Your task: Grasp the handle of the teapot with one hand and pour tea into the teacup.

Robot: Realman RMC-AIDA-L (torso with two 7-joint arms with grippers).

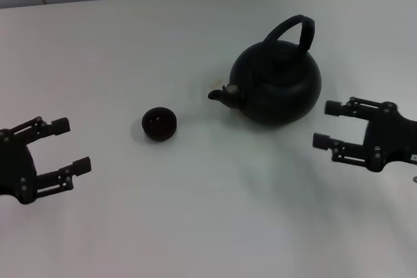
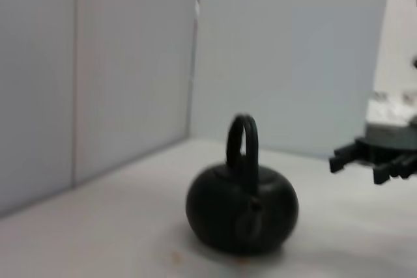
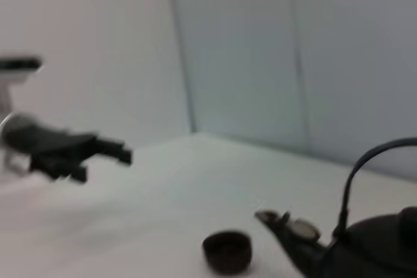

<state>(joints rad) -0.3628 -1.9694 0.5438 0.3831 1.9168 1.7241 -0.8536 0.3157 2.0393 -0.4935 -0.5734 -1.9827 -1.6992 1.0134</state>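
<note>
One squat matte-black teapot, arched handle

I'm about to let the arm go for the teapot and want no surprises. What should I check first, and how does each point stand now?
1. Handle upright and free above the teapot: ok.
2. Right gripper open, beside the pot, not touching it: ok.
3. Spout points toward the teacup: ok.
4. Teacup upright on the table, apart from the pot: ok.
5. Left gripper open and off to the cup's far side, out of the pouring path: ok.
6. Lid seated firmly enough for tilting: cannot tell.
</note>
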